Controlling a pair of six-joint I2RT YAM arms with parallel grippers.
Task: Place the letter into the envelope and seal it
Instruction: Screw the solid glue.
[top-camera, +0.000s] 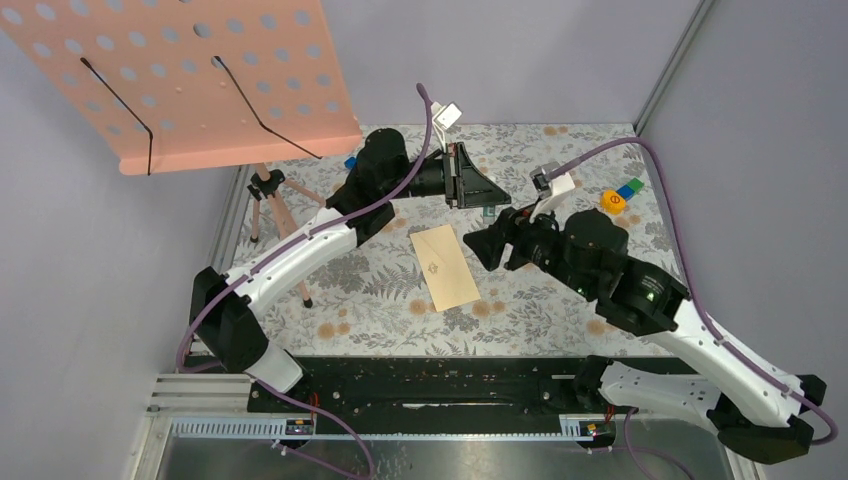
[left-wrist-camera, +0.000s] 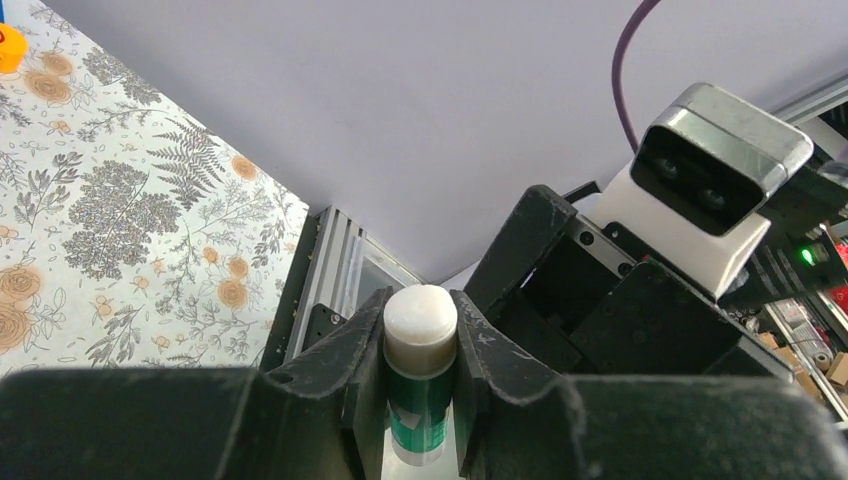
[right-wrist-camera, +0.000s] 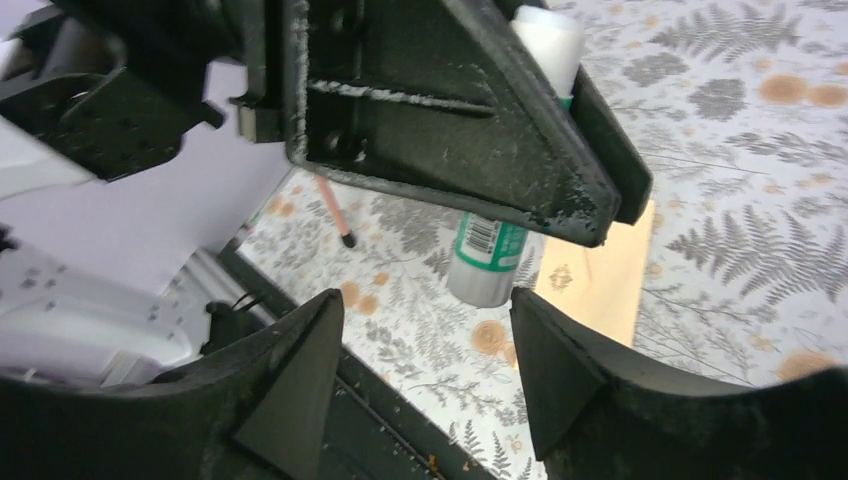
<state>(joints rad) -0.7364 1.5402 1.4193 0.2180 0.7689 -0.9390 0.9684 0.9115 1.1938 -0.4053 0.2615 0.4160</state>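
The tan envelope (top-camera: 445, 266) lies flat in the middle of the floral table, with a small emblem on its face. It also shows in the right wrist view, envelope (right-wrist-camera: 600, 270). The letter is out of view. My left gripper (left-wrist-camera: 421, 310) hovers above the envelope's far end, shut on a green glue stick (left-wrist-camera: 420, 345) with a white top. My right gripper (right-wrist-camera: 425, 320) stands open just below the stick's grey end (right-wrist-camera: 487, 262), apart from it. From above, the left gripper (top-camera: 498, 197) and right gripper (top-camera: 478, 243) nearly meet.
An orange perforated board (top-camera: 190, 75) on a tripod (top-camera: 275, 205) stands at the back left. A yellow piece (top-camera: 613, 200) and a blue-green block (top-camera: 630, 188) lie at the back right. The frame rail (right-wrist-camera: 400, 420) runs along the near edge.
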